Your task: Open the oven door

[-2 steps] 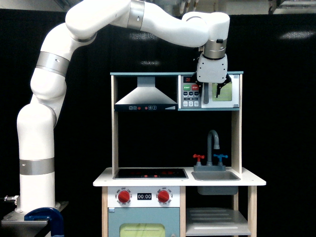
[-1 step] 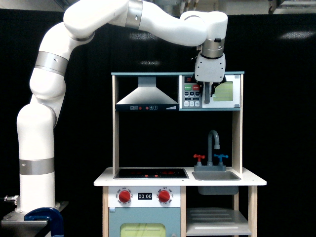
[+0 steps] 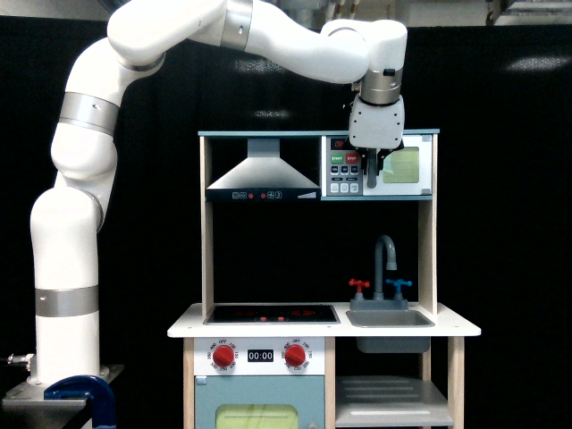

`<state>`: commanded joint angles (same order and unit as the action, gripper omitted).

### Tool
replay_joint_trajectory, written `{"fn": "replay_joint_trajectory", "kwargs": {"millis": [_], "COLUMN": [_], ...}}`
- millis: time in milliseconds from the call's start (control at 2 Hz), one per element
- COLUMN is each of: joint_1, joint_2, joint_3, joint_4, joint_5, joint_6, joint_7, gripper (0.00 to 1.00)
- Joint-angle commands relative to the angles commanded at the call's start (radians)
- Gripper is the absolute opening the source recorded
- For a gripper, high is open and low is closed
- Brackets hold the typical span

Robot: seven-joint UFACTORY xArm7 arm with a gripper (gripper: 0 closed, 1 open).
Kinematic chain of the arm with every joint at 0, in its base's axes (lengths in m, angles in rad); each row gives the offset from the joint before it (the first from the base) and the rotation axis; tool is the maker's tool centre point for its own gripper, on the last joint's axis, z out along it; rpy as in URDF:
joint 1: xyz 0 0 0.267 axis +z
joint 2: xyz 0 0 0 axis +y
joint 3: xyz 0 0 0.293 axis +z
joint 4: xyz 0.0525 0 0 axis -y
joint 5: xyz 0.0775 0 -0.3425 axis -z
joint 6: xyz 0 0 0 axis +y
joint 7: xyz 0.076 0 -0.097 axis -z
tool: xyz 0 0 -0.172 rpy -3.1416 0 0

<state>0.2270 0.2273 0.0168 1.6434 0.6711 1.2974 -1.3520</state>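
Arm: a big white robot arm [image 3: 80, 179] with grey rings. It stands at the exterior view's left, goes up high, and bends over to the top of a toy kitchen [image 3: 207, 268].
Claw: the gripper [image 3: 374, 164] hangs down in front of the small oven at the top right of the kitchen. Its dark fingers [image 3: 382, 163] are at the grey bar handle [image 3: 370, 170]. They are squeezing the handle.
Oven door: the oven door [image 3: 405, 166] is small with a white frame and a pale yellow-green window. It sits on the top shelf, to the right of the button panel. It looks flat against the oven front.
Button panel: a panel [image 3: 344, 170] with a green button, a red button and small grey keys, just left of the handle.
Hood: a grey hood [image 3: 263, 172] on the left side of the top shelf.
Counter: a black stove top [image 3: 271, 314] on the left, and a grey sink [image 3: 390, 318] on the right with a grey tap [image 3: 386, 259].
Knobs: two red knobs [image 3: 223, 356] under the stove, with a little clock [image 3: 260, 356] between them.
Big door: a blue-grey door [image 3: 260, 407] with a yellow-green window at the bottom, well apart from the claw.
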Motion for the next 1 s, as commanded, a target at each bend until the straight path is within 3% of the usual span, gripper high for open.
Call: {"fn": "replay_joint_trajectory", "kwargs": {"millis": [1000], "joint_1": [-0.149], "joint_2": [0.126], "joint_3": [0.010], "joint_4": [0.158], "joint_5": [-0.005], "joint_6": [0.111], "joint_7": [-0.090], "gripper": [0.00]}}
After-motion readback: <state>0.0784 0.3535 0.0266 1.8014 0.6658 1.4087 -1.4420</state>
